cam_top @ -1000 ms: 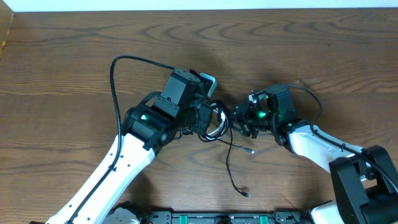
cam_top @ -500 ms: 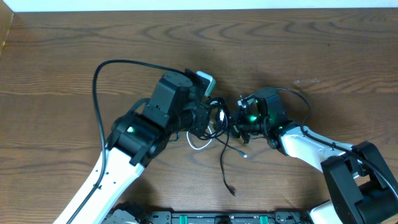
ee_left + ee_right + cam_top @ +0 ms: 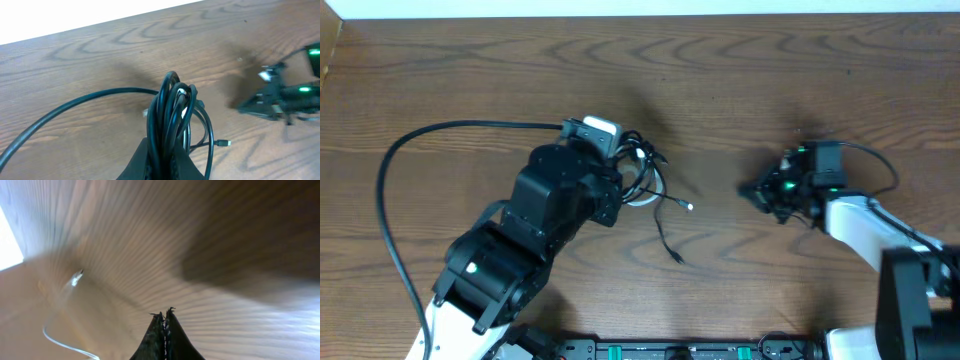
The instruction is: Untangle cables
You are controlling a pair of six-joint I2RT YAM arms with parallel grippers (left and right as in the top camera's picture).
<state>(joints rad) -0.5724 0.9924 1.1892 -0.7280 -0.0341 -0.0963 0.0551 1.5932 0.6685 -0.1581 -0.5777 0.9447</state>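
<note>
Tangle of thin black and white charging cables (image 3: 175, 115) clamped between the closed fingers of the left gripper (image 3: 162, 159), looped bundle standing just ahead of the fingertips and apparently raised off the brown wood-grain table (image 3: 770, 80), most likely to let the loose ends drop clear of the knot. Two black tails trailing out beyond that gripper's tips, one ending in a small silver plug (image 3: 690, 207), the other in a dark plug (image 3: 677, 258) hanging in the air above the wood; short white loop (image 3: 640, 200) peeking from under the bundle. Thick black arm wire (image 3: 420, 140) arcing wide behind the left gripper, no part of the tangle. Right gripper (image 3: 164, 316) well apart from the cables across a bare stretch of table, fingers pressed together with nothing visible between them, tips turned toward the bundle in the overhead view. Right wrist view badly blurred, with only a faint pale strand and a glint low and to the left ahead of the fingers, too smeared to name. Untangling judged barely begun, bundle tightly coiled and no cable separated. Likely next need: reopening of the right fingers and a pinch on one free plug end, the left hold serving as anchor. Risk: loops cinching tighter rather than loosening if drawn against the coil.
</note>
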